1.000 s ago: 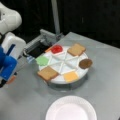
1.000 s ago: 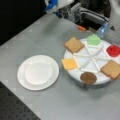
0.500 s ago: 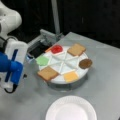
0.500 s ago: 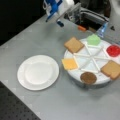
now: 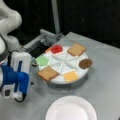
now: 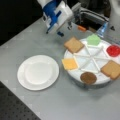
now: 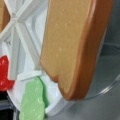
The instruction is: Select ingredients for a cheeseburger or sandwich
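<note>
Gripper [image 5: 21, 96] hovering beside tray [image 5: 75, 81], nearest toast [image 5: 48, 73]; jaw state: open. Toast likely light, stiff; gripping across edges advised.

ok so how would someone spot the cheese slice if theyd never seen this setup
Find the round white divided tray on the grey table, beside the plain white plate. The cheese slice is the flat yellow square in the tray compartment nearest that plate, between a toast square and the dark brown patty. It is the only yellow piece.
</note>
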Tool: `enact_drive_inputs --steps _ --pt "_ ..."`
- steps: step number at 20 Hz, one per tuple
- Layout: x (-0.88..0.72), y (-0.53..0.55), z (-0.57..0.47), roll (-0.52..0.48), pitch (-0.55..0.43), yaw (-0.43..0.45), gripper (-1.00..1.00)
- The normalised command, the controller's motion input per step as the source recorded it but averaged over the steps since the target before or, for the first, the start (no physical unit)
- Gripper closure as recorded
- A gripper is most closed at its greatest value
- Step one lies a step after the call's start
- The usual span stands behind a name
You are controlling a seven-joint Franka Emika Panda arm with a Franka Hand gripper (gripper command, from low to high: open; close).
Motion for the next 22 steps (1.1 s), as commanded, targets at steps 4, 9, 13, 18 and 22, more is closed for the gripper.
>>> enact_drive_inputs --steps 4,9,13,18,22 --pt "0.17 -0.33 -0.08 0.521 -0.033 0.267 -1.0" --pt "0.16 -0.28 -0.15 0.542 -0.063 0.191 -1.0" --pt "0.29 -0.23 -0.19 0.491 -0.11 0.139 -1.0" --pt "0.36 -0.14 -0.3 0.433 -0.143 0.126 -1.0" --pt "0.38 -0.05 -0.41 0.358 -0.173 0.105 -1.0"
